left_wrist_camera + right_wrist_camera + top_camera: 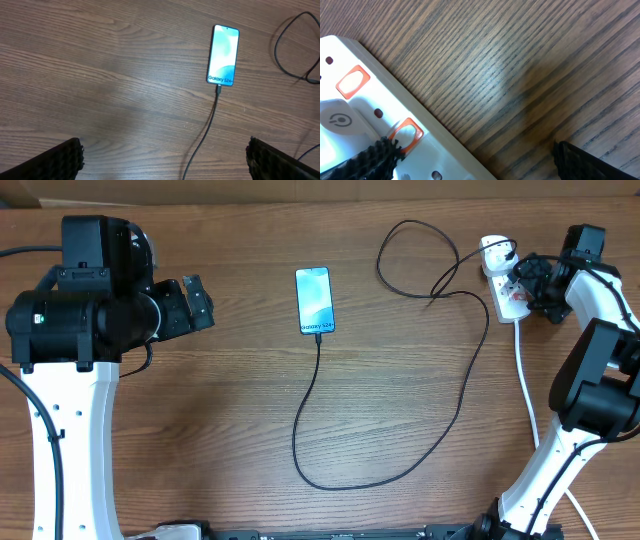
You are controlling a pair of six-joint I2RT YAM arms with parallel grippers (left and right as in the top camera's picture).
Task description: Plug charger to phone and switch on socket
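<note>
the charger (pixel 207 129) is in neither pincer; its small black tip meets the lower end of the phone (pixel 223 55). the left pincer (pixel 164 150) hangs over the bare bench (pixel 75 75) with its jaws wide apart and empty. its two dark ribbed fingers (pixel 60 160) show only at the lower corners of the wrist view and touch nothing. ahead of it, a little to the right in that view, the phone lies flat with its screen up and lit light blue, the "galaxy" end nearest the pincer. the thin black cable runs from that end back toward the pincer.

the right pincer (pixel 470 155) is also spread wide and holds nothing. one finger (pixel 375 157) overlaps the edge of the socket (pixel 367 97), right by an orange switch (pixel 406 134); whether it touches i cannot tell. the other finger is over bare wood.

from overhead, the socket lies at the far right of the bench with its thick white cord (pixel 521 370) trailing toward the near edge. the phone lies near the middle, well apart from the socket, and the black cable loops across the bench between them.
</note>
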